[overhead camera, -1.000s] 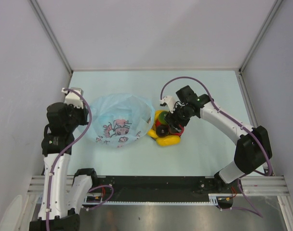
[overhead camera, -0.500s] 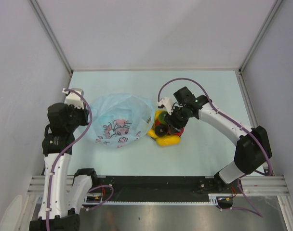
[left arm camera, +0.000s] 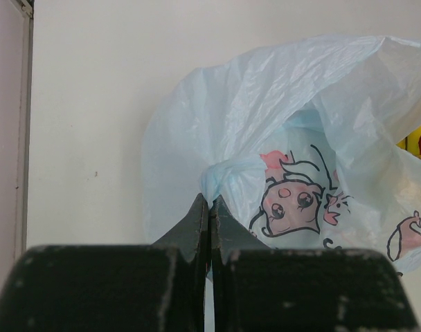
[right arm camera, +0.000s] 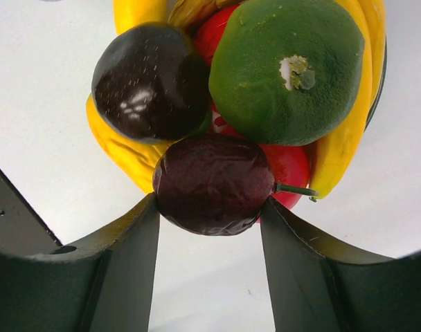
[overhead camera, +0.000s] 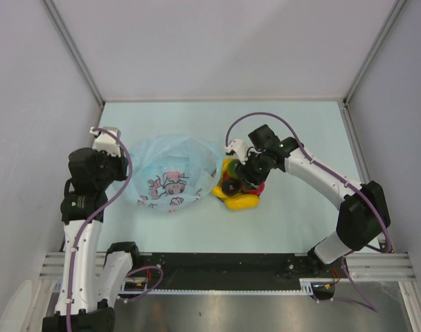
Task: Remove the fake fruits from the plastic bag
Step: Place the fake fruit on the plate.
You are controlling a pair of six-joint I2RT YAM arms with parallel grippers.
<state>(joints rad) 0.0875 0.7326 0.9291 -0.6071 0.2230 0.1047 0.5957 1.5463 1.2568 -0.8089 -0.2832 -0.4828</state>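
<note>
While pinched at its left rim, slumps crinkled and pale blue on the table [overhead camera: 314,131]: plastic bag [overhead camera: 170,173], pink-and-dark cartoon prints facing up. At that left rim, left gripper [left arm camera: 209,207], jaws pressed flat together on a gathered twist of the thin film, with no gap showing between the black fingers. Just off the bag's right edge and wholly outside it, fake fruits [overhead camera: 237,187] packed in one tight heap on the table. Whether touching the bag or merely close to it, cannot tell from above. From the left wrist, only a sliver of yellow and red past the bag's far right fold. Over the heap, on the side away from the bag, right gripper [right arm camera: 209,204]. Jaws partway spread and closed onto a wrinkled dark-purple fruit [right arm camera: 210,183], one finger against each flank, with a thin green stem poking out toward one finger. Squarely between the fingertips, then, and nearest the wrist camera of all the heap. Beyond those fingertips and untouched by them: glossy purple-black ball [right arm camera: 149,83], large green round fruit [right arm camera: 287,69], a red fruit [right arm camera: 290,166] tucked beneath. Curving around the heap's outer sides, yellow banana [right arm camera: 120,149].
</note>
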